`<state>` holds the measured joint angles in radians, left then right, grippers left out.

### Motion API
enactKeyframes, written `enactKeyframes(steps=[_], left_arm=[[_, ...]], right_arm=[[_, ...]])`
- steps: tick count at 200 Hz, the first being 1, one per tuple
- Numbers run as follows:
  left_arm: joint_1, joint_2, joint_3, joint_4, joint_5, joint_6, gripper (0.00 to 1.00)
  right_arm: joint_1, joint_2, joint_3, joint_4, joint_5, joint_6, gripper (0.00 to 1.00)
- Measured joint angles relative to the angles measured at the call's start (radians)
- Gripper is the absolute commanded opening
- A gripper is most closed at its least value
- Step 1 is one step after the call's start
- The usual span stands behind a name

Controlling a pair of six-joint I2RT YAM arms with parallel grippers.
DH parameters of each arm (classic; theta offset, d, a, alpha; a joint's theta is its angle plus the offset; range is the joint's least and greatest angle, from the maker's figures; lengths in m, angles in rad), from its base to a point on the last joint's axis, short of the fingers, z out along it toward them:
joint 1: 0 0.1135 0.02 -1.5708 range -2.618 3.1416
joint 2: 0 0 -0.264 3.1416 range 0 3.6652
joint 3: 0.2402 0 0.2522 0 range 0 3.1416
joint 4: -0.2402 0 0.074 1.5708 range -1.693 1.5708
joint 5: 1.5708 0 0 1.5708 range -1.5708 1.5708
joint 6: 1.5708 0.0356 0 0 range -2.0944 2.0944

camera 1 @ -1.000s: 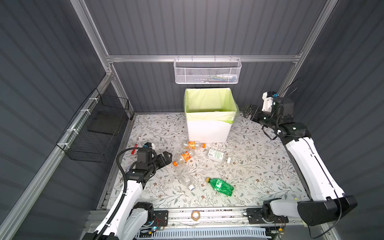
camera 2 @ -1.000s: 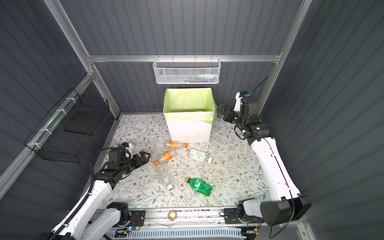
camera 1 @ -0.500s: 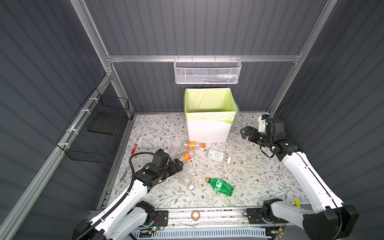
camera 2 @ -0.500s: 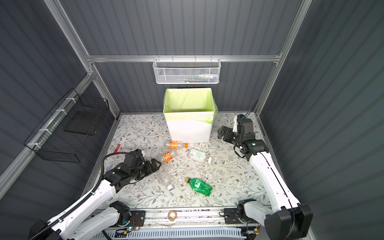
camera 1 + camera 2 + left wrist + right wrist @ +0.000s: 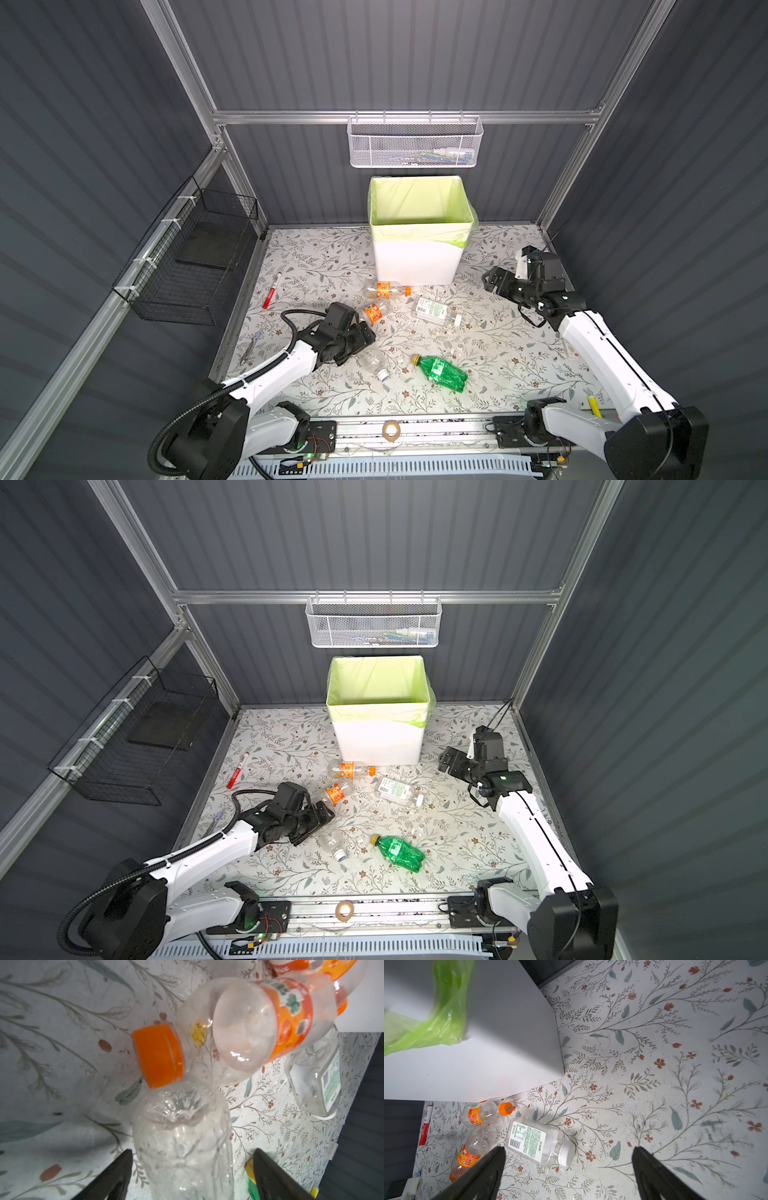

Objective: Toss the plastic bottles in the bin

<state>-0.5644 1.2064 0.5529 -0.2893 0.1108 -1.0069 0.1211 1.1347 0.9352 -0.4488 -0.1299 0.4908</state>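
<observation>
Five plastic bottles (image 5: pixel 384 289) lie on their sides on the flower-patterned desk (image 5: pixel 511 357), all of them outside the bin (image 5: pixel 415 257), the tall white container with a pale green liner standing at the back. Two orange-labelled bottles (image 5: pixel 374 311) rest just in front of it, with a square white-capped bottle (image 5: pixel 434 311) beside them and a dented green bottle (image 5: pixel 442 372) nearer the front edge. The unlabelled clear bottle (image 5: pixel 372 360) is the one in play. The left hand (image 5: pixel 192 1149) straddles it with one finger on each side, its jaws apart and, in the left wrist view, not yet pressing the bottle's walls. The right hand (image 5: pixel 492 280) hovers beside the bin's right flank, spread wide and empty. The step in hand appears to be the pick-up of the clear bottle. The next move would call for a squeeze firm enough to hold thin, slippery plastic, then a lift high enough to clear the bin's rim before letting go. A red-and-white marker pen (image 5: pixel 272 290) lies off to the left and is no part of the job.
</observation>
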Motion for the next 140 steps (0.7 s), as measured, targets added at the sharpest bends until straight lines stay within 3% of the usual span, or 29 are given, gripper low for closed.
enactKeyframes(steps=[94, 140], left_arm=[[-0.018, 0.030, -0.020, 0.052, 0.006, -0.019, 0.52], [-0.018, 0.010, 0.022, -0.019, 0.002, 0.023, 0.50]], right_arm=[[-0.035, 0.019, -0.014, 0.041, -0.042, 0.003, 0.94], [-0.036, 0.027, -0.021, 0.043, -0.055, 0.006, 0.94]])
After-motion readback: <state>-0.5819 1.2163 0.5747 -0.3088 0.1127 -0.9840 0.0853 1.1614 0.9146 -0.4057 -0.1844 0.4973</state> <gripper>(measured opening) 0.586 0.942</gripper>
